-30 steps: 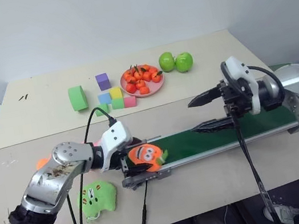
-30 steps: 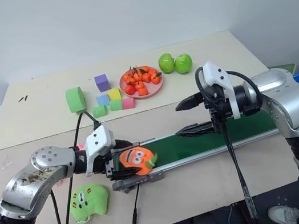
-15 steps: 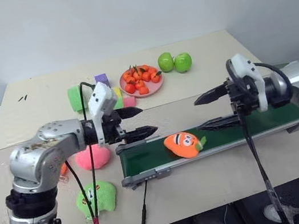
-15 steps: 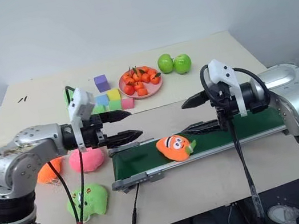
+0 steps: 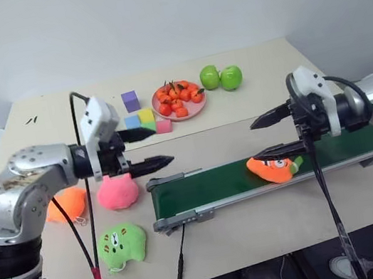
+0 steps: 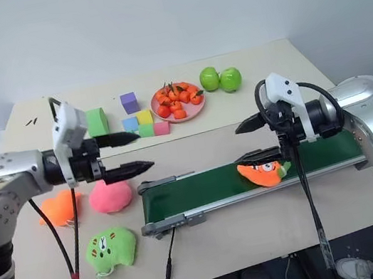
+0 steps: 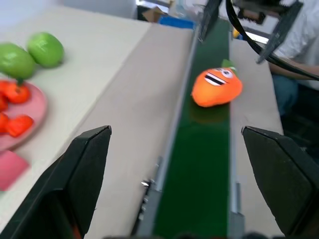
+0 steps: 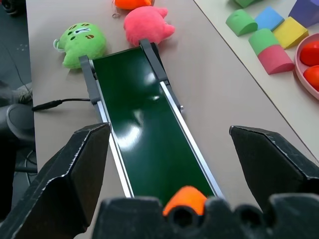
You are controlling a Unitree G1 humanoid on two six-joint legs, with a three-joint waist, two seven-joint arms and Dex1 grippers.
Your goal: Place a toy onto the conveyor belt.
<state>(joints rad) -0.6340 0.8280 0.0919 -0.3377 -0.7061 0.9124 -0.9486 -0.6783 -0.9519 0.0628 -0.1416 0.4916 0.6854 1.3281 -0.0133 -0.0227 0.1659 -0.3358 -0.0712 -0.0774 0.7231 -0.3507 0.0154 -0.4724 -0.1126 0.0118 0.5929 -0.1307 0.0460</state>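
A pink plate [image 5: 199, 108] holds small red-orange fruits [image 5: 178, 97], well beyond both pincers. The toy [image 5: 273, 167] lies on the conveyor belt [image 5: 209, 187], just under the right gripper [image 5: 273, 136], whose fingers stand apart, holding nothing. The left gripper [image 5: 150, 148] hangs wide open and empty above the belt's near end. The table [image 5: 53, 119] is pale beige, the wall [image 5: 150, 16] plain white.

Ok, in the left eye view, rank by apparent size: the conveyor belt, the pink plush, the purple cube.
1. conveyor belt, by far the largest.
2. pink plush.
3. purple cube, smallest, though it sits farther from the camera.
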